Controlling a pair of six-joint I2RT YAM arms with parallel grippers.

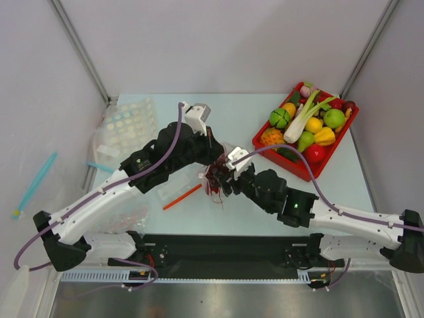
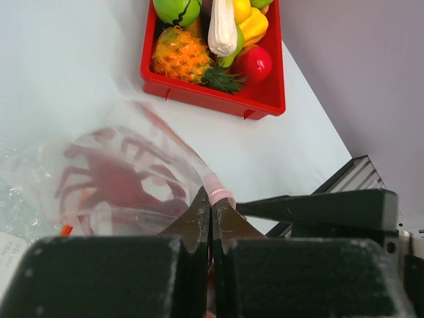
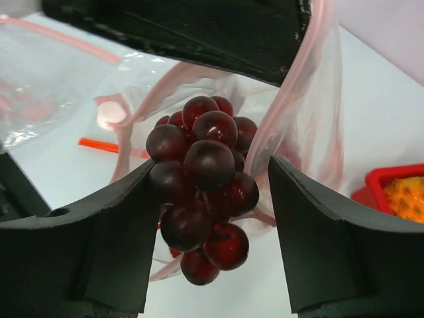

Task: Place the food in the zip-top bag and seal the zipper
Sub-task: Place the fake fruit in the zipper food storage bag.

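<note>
The top view alone takes in both arms meeting at mid-tabletop [image 1: 165, 106], with one red tray [image 1: 265, 141] of toy produce to the right, one dotted bag [image 1: 126, 122] to the left and one orange-red stick [image 1: 182, 197] in front of the left arm. At that range the bag's contents are a dark red blur. The left wrist view resolves them. The left end effector [image 2: 211, 199] has its fingers pressed together on the pale pink zipper [image 2: 219, 193] at the mouth of the zip-top bag [image 2: 132, 126]. One red crab [image 2: 116, 182] lies inside, seen through the crinkled film. The right wrist view shows what neither other view does. One dark purple grape bunch [image 3: 202, 185] sits between the spread fingers of the right end effector [image 3: 211, 173], over the bag's open, pink-rimmed mouth. The bunch touches the finger on the view's left, and a slim gap shows at the other finger, so the jaws stand apart rather than clamped. The black body of the left end effector crosses the top of that view, holding the bag's edge up.
</note>
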